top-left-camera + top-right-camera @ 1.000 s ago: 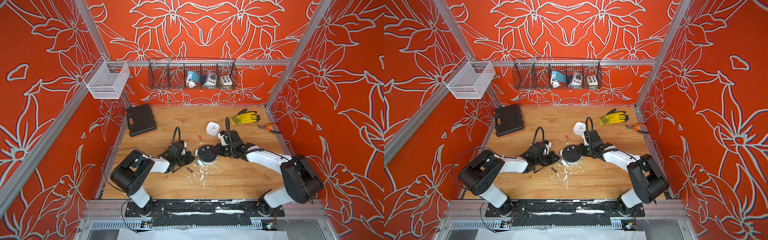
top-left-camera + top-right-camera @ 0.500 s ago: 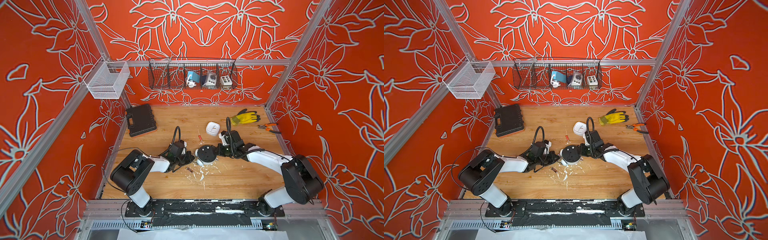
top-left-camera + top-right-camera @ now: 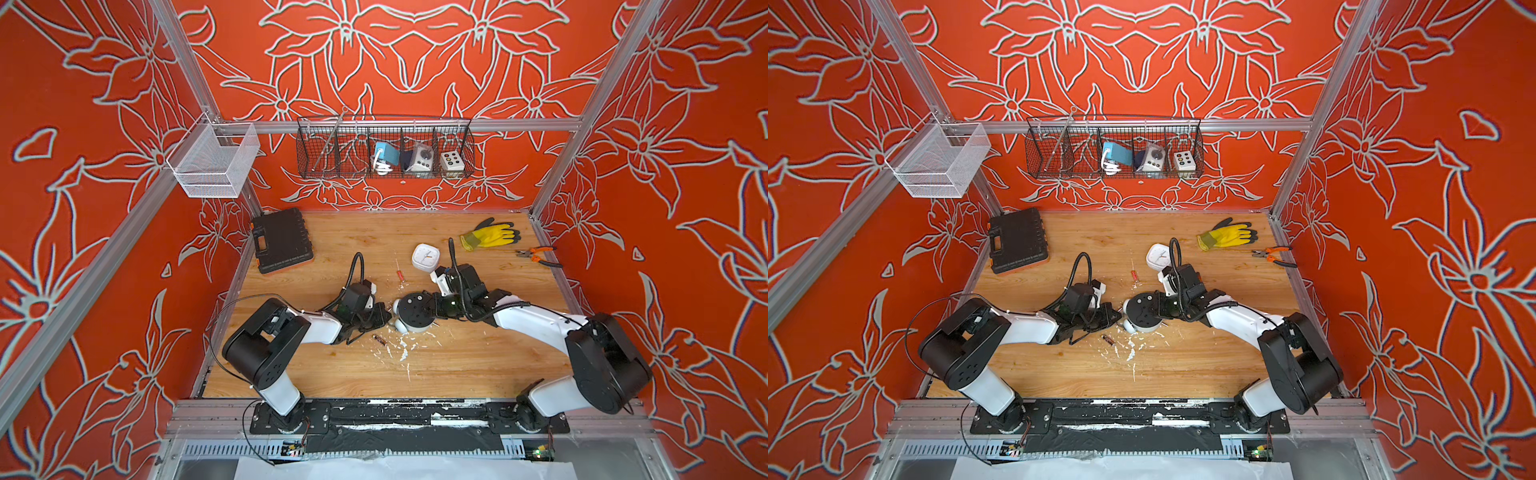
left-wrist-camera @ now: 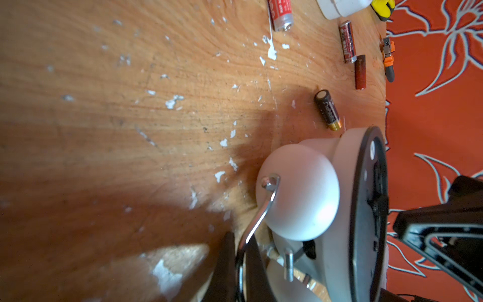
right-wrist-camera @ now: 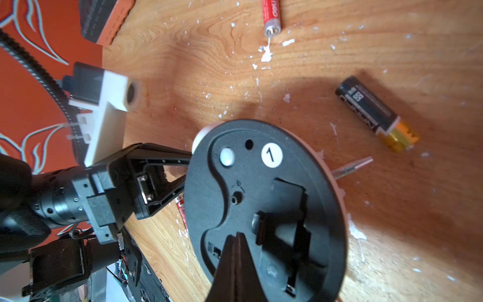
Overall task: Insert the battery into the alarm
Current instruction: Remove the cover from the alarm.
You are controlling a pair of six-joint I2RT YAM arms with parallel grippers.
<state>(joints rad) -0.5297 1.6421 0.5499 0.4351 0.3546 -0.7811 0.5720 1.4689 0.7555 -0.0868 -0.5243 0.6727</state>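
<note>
One alarm [image 3: 415, 312], round, with smooth white domed bells and a matte black plastic back facing up, lies mid-way on the surface [image 3: 457, 365] of scuffed, white-flecked wood. One battery [image 5: 376, 115], a glossy black-and-gold cylinder, lies loose near the alarm, apart from it. The left pincer [image 4: 239, 252] is clamped on the alarm's thin wire handle. The right pincer [image 5: 236, 239] has its tips together over the black back.

Stray battery [image 3: 379, 340] beside alarm [image 3: 415, 309]; front tabletop [image 3: 457, 370] seemingly clear.
</note>
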